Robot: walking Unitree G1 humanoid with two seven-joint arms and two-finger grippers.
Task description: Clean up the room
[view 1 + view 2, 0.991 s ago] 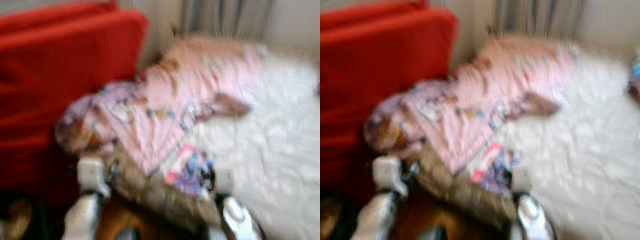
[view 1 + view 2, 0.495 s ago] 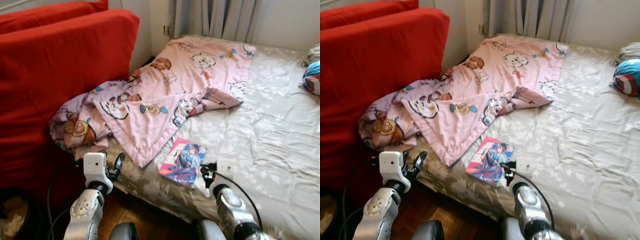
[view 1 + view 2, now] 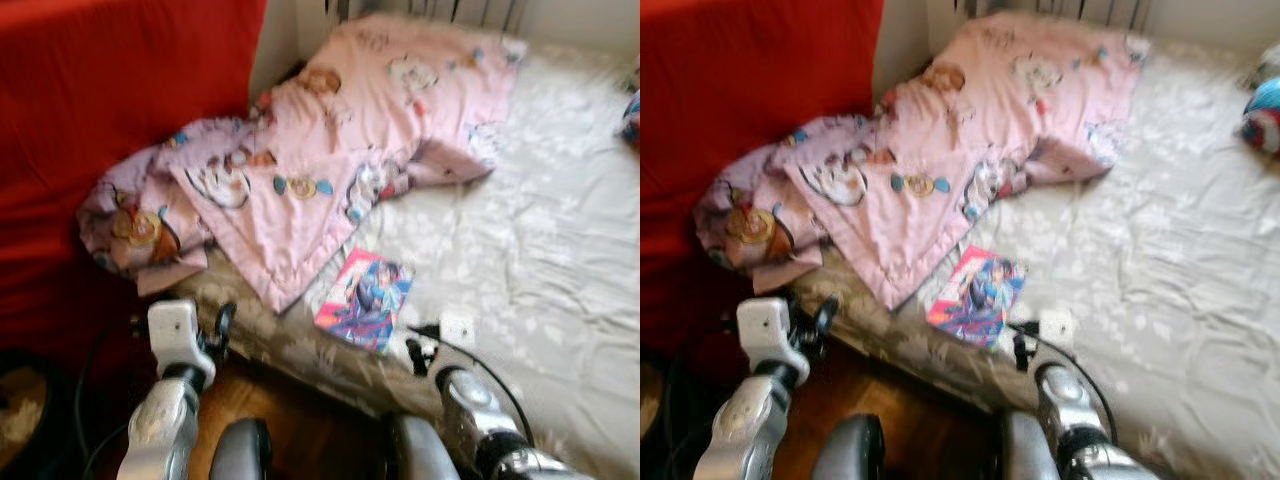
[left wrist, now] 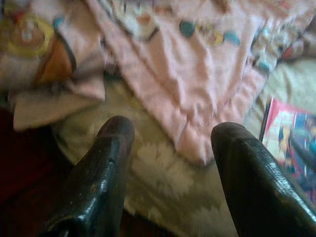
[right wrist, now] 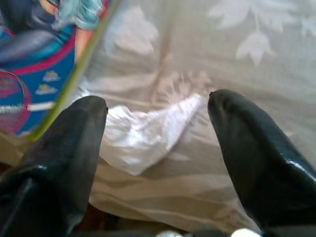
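Note:
A colourful comic book [image 3: 365, 298] lies on the floral bed sheet [image 3: 540, 230] near the bed's front edge. A small crumpled white wrapper [image 3: 457, 328] rests just to its right. My right gripper [image 3: 420, 345] hovers low over the edge, open, with the white wrapper [image 5: 143, 131] between and beyond its fingers and the comic book [image 5: 34, 54] off to one side. A rumpled pink cartoon blanket [image 3: 330, 140] spills from the bed toward the left. My left gripper [image 3: 222, 325] is open below the blanket's corner [image 4: 197, 74], holding nothing.
A big red sofa cushion [image 3: 110, 110] stands against the bed's left side. A blue and red round item [image 3: 1265, 115] lies at the far right of the bed. Dark wood floor [image 3: 300, 420] shows below the edge, and curtains hang at the back.
The whole picture has slid as my head tipped down and closer to the bed. My left gripper keeps about the same place by the bed edge and my right one has come down lower, both still open.

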